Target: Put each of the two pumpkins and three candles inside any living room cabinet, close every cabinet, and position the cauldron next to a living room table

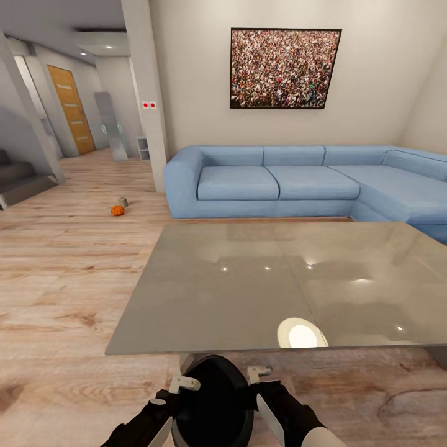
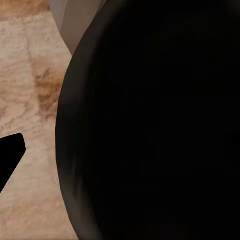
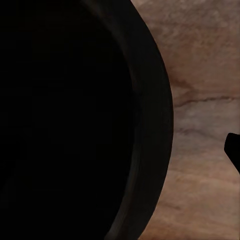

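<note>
The black cauldron [image 1: 214,403] is held up between both grippers, just before the near edge of the grey table [image 1: 248,292]. The left gripper [image 1: 171,391] and right gripper [image 1: 264,382] are pressed against its sides, fingers spread. A pumpkin [image 1: 117,210] and candle [image 1: 123,202] are seen on the floor beside the blue sofa [image 1: 279,180]

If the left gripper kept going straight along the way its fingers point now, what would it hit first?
Most likely the black cauldron: it looms dark and close in the left wrist view, with wood floor beyond its edge. Depth is unclear, so the left gripper may already touch it.
</note>
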